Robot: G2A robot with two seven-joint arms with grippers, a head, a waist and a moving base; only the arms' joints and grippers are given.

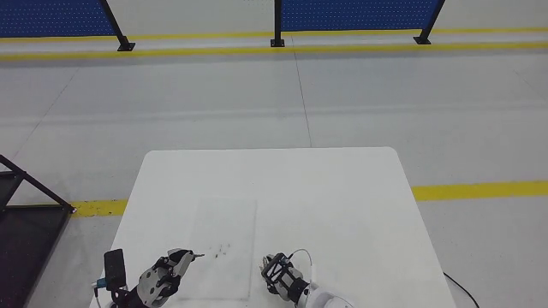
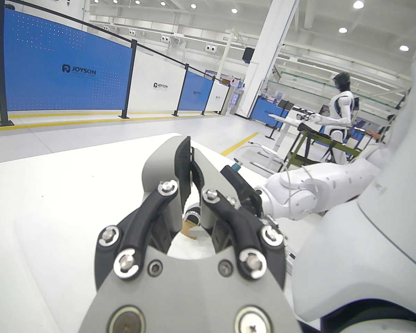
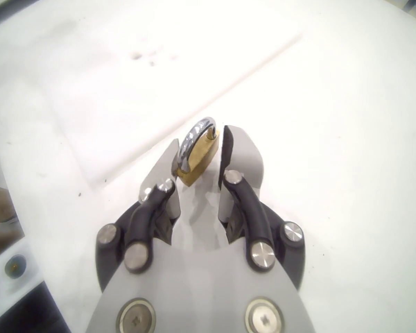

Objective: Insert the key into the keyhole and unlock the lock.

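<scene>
While astride lock [image 3: 196, 155], end effector [image 3: 201, 142] low

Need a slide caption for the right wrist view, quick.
Brass padlock upright on the white table, between the open jaws of the right gripper.

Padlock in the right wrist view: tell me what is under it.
Under the brass padlock lies the white table. The padlock's body covers its own underside, so the keyhole and whether it touches the table cannot be seen.
</scene>
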